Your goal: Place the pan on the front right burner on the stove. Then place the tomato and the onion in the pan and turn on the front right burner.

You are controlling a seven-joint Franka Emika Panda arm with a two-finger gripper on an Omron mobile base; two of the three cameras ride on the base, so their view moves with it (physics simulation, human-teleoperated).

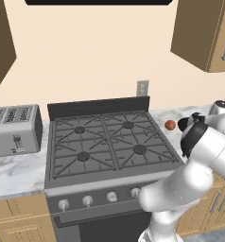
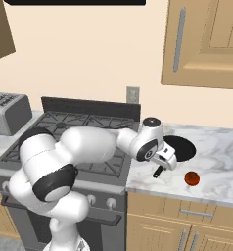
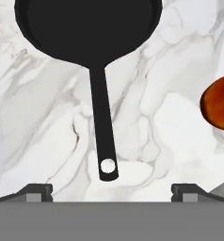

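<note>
Left base view: behind-left of arm, looking forward and down over the stove (image 1: pixel 109 142). Right base view: behind-right, same stove plus marble surface (image 2: pixel 221 147) right of it. Hand view: close, straight down on that surface, pan (image 3: pixel 92 28) handle toward the lens.

So the arm is stretched out from the stove (image 2: pixel 74 128) over onto the marble counter (image 2: pixel 221 162) to its right. The gripper (image 2: pixel 162 164) hangs just above that counter with its jaws spread wide, holding nothing. The pan (image 2: pixel 183 147) sits flat on the counter right behind the gripper, partly hidden by it. The tomato (image 2: pixel 192 178) is just right of the gripper, nearer the counter's front edge. A toaster (image 2: pixel 8 113) sits left of the stove.
</note>
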